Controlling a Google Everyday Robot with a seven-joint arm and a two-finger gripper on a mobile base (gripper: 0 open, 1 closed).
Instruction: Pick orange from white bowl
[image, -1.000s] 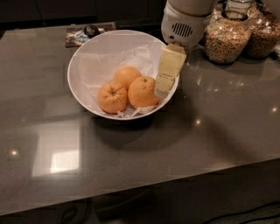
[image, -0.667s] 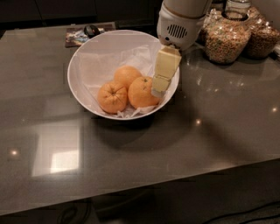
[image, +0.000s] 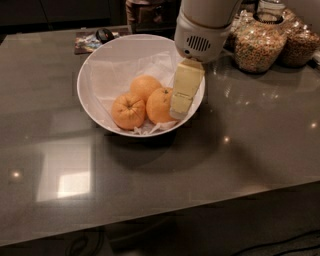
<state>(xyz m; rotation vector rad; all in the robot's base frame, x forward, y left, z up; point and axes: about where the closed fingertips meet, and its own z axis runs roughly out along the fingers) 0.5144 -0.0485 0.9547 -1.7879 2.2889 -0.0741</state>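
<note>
Tabletop (image: 200, 165): dark grey, glossy.
White bowl (image: 125, 45): wide and shallow, far centre, lined with crumpled white paper (image: 150, 129).
Claw (image: 180, 106): pale yellow, angled down over the bowl's right side, above the right flank of the orange; released or clenched cannot be told.
Two cereal jars (image: 257, 45): far right.
Orange (image: 159, 105): largest of three, inside the bowl, right of the creased orange (image: 128, 111) and near of the plain orange (image: 145, 86).

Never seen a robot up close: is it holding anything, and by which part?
It cannot be told. The gripper is above the white bowl, over the right side of the largest orange, which lies in the bowl.
</note>
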